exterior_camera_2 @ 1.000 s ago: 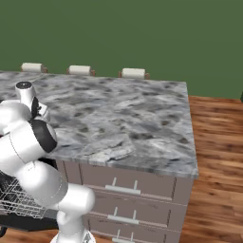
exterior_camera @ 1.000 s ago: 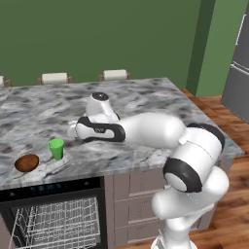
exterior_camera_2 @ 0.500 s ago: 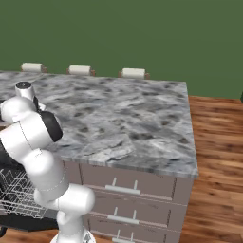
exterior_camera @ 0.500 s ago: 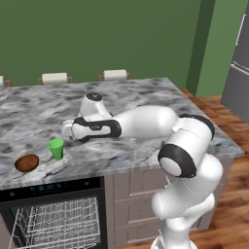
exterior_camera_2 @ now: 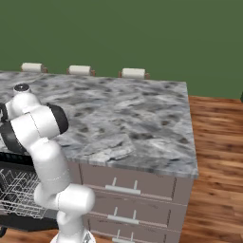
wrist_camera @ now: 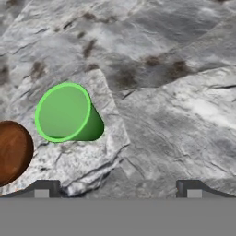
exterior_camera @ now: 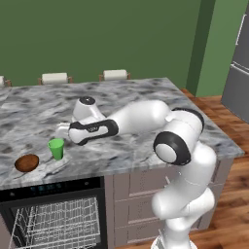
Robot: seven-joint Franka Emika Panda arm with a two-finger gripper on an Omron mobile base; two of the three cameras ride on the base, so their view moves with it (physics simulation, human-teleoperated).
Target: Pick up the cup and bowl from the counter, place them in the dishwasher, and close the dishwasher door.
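The green cup (exterior_camera: pixel 56 148) stands upright near the front left of the marbled counter (exterior_camera: pixel 146 97), with the reddish-brown bowl (exterior_camera: pixel 26 162) a little to its left. In the hand view the cup (wrist_camera: pixel 67 113) lies up and to the left, and the bowl (wrist_camera: pixel 13 152) is cut by the left edge. My gripper (wrist_camera: pixel 117 189) is open and holds nothing; it hovers (exterior_camera: pixel 59 130) just above and behind the cup. Below the counter the dishwasher (exterior_camera: pixel 48 187) is open with its white wire rack (exterior_camera: pixel 53 226) showing. The dishwasher door (exterior_camera_2: pixel 33 222) hangs down under the rack.
Taupe drawers (exterior_camera_2: pixel 123 187) with silver handles fill the counter's front to the right of the dishwasher. Chair backs (exterior_camera: pixel 54 78) stand along the far edge. A grey fridge (exterior_camera: pixel 238 63) stands at the far right over a wooden floor (exterior_camera_2: pixel 213 156).
The arm has stretched and swung left, carrying the hand closer over the cup. The jaws have stayed open. Cup and bowl have not moved.
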